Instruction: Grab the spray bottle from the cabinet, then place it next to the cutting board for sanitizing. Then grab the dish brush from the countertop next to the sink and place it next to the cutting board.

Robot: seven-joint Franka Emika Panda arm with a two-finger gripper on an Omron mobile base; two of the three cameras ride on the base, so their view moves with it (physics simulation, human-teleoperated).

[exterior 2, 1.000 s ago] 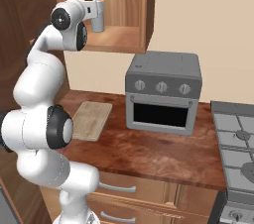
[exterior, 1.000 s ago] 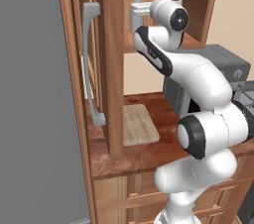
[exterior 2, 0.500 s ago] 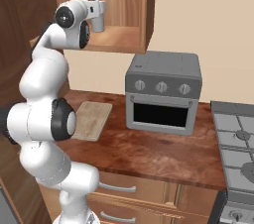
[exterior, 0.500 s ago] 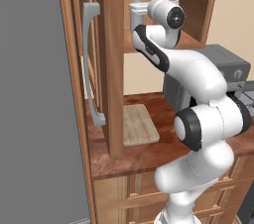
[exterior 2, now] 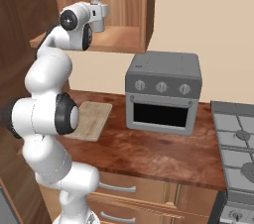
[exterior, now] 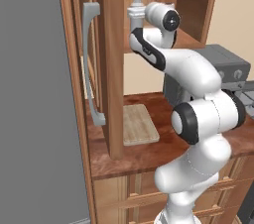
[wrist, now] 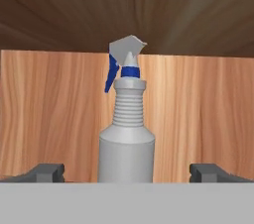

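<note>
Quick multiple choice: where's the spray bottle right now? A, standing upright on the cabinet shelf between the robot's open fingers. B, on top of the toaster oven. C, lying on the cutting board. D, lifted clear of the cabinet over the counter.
A: the spray bottle stands upright against the cabinet back wall, with one of the fingers on each side, apart from it.

Even, soft rendered light, faint sheen on the countertop [exterior 2: 163, 151], slightly blurry edges

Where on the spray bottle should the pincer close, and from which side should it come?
On the smooth round body of the spray bottle, below the ribbed neck, coming level from the cabinet's open front. The bottle stands upright, centred between the open pincer's fingertips.
</note>
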